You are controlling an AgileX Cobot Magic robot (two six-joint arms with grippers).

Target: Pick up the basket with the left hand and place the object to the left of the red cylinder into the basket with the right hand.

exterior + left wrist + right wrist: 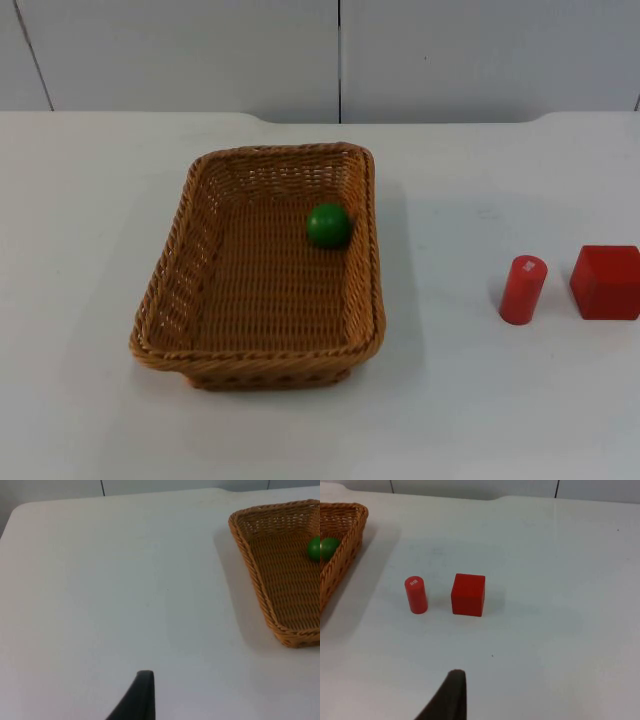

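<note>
Two task steps appeared complete: green ball (328,225) lay inside the basket (170,290), which rested on the tabletop (470,400), left of the red cylinder (522,289) and red cube (606,282). Left hand (142,695) and right hand (451,695) waited clear; finger state could not be told.

White table (470,420): basket (200,300), red cylinder (522,290), red cube (606,282).
</note>
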